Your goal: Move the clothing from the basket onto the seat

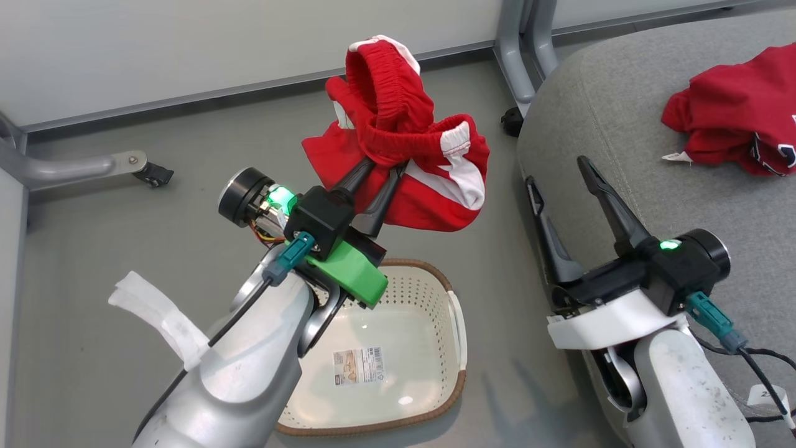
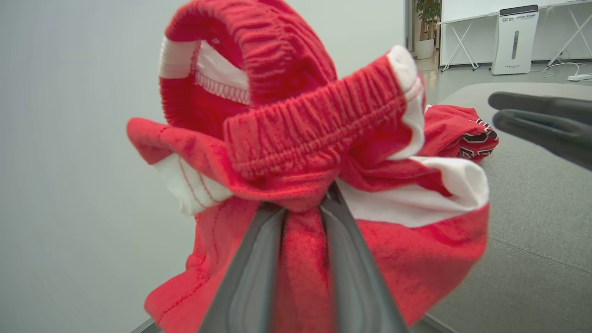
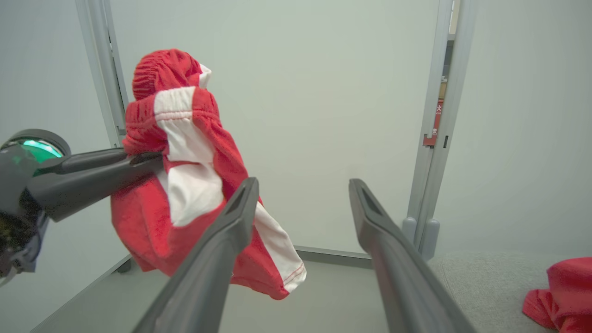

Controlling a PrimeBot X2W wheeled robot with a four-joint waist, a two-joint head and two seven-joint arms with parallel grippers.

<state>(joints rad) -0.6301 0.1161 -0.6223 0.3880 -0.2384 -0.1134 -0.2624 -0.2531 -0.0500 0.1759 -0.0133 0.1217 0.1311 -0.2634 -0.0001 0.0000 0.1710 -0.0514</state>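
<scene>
My left gripper (image 1: 387, 168) is shut on a red garment with white stripes (image 1: 404, 143), held in the air above the floor behind the basket (image 1: 457, 323). The left wrist view has the fabric (image 2: 296, 152) bunched between the two fingers. The basket is cream-white with a brown rim and has a label on its bare floor. A red jersey (image 1: 734, 112) lies on the light-grey seat (image 1: 591, 106) at the right. My right gripper (image 1: 556, 171) is open over the seat's left edge, nothing between its fingers. In the right wrist view the held garment (image 3: 185, 185) hangs left of that gripper (image 3: 303, 187).
Grey metal frame legs (image 1: 516, 50) with a caster stand behind the seat. Another leg with a caster (image 1: 152, 174) sits at the left. A pale wall panel (image 1: 186, 43) runs along the back. The grey floor (image 1: 497, 261) lies between basket and seat.
</scene>
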